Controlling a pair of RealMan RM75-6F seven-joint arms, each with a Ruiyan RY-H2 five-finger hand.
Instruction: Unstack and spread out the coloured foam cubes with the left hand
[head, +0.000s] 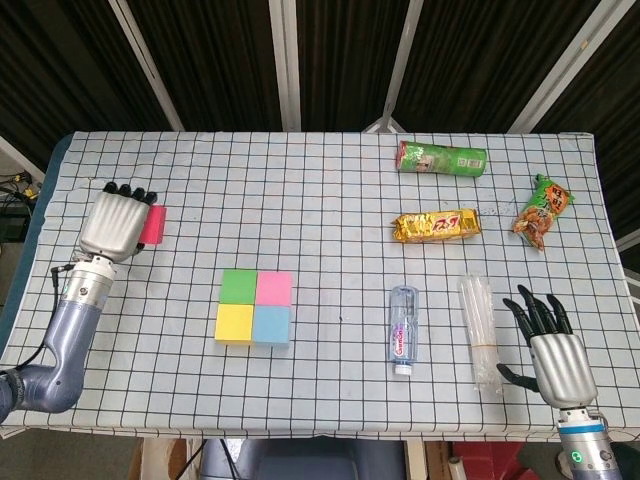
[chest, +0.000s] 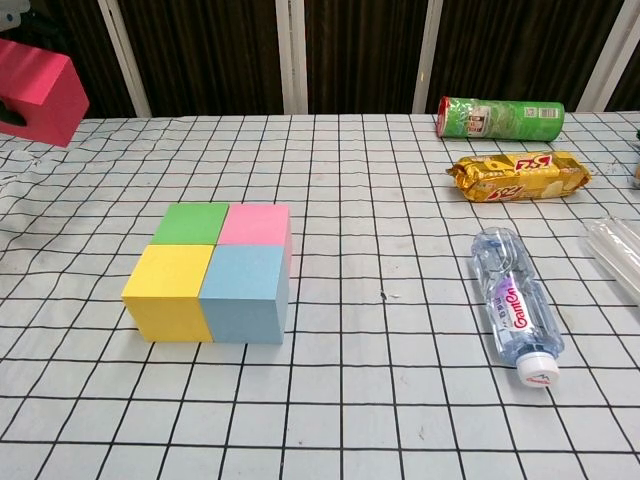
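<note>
Far left: left robot hand (head: 117, 221), back plate toward the head camera, fingers wrapped over a red foam cube (head: 152, 225) of which only a sliver shows beside the palm; the chest view catches the same cube at its top-left corner, apparently raised clear of the tabletop (head: 330, 210), though the hand itself is cropped out there, so the exact height is hard to judge. Left of centre: four cubes in a tight two-by-two square, faces touching, all on the checked cloth — green cube (head: 238, 286) rear left, pink cube (head: 274, 288) rear right, yellow cube (head: 234, 322) front left, blue cube (head: 272, 324) front right. Nothing sits on top of them. Progress, as judged: the unstacking part looks finished, since the only upper cube is off and carried well apart from the block; spreading is barely begun, as the red cube is not yet set down and the four base cubes remain pressed together and need separating one by one. Centre right: water bottle (head: 403, 329) lying on its side; clear plastic tube (head: 479, 330) just beside it. Rear right: green canister (head: 442, 158), gold snack pack (head: 436, 226), small snack bag (head: 542, 211). Far right, near edge: right robot hand (head: 551, 350), fingers spread, holding nothing.
</note>
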